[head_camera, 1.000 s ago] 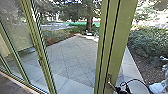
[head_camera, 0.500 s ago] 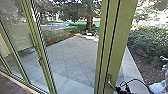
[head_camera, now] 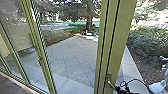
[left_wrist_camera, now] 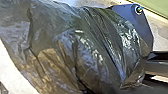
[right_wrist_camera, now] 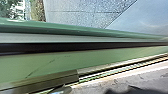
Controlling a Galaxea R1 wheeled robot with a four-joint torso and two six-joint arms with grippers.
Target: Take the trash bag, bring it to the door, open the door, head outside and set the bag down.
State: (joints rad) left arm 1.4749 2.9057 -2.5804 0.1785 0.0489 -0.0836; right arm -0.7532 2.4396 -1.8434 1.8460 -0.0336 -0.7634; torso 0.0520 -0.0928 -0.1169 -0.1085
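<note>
One trash bag (left_wrist_camera: 82,50), gathered plastic pinched by left end effector (left_wrist_camera: 148,66), presumably freeing the other arm for the door (head_camera: 121,37). Right end effector (head_camera: 118,88) at handle (head_camera: 109,80), likely to work it; grip: cannot tell.

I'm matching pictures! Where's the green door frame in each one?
Head view: the green door frame, right of middle.
Left wrist view: perhaps the green strip beyond the black bag.
Right wrist view: all across, beside paving.
Landmark, head and right wrist: that paving.
</note>
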